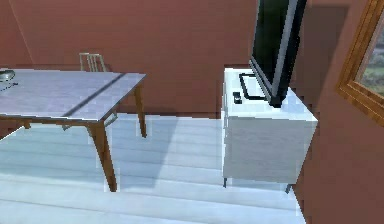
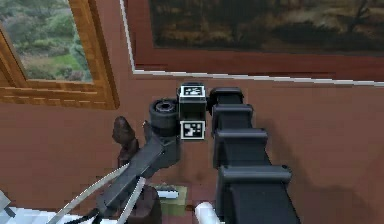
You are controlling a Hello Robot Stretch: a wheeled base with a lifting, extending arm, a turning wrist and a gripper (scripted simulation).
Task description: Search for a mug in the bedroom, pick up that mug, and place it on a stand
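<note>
Ahead, we see a grey worktop point(image 1: 70, 92) on the forward view's left and a white stand point(image 1: 265, 140) carrying a black television point(image 1: 275, 40). In the arm side view, a small brown shape point(image 2: 123, 135), too unclear to call a mug, stands upright just beside our hand point(image 2: 125, 185). We cannot tell whether the hand holds anything.

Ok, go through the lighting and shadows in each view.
Forward view: soft, even light; the table throws a grey shadow on the pale floor beneath it, and the TV screen is dark, without glare. Arm side view: the arm reads dark against a brown wall with a darker shadow to the arm's right; the painting shows no reflection; the window is bright with greenery.
</note>
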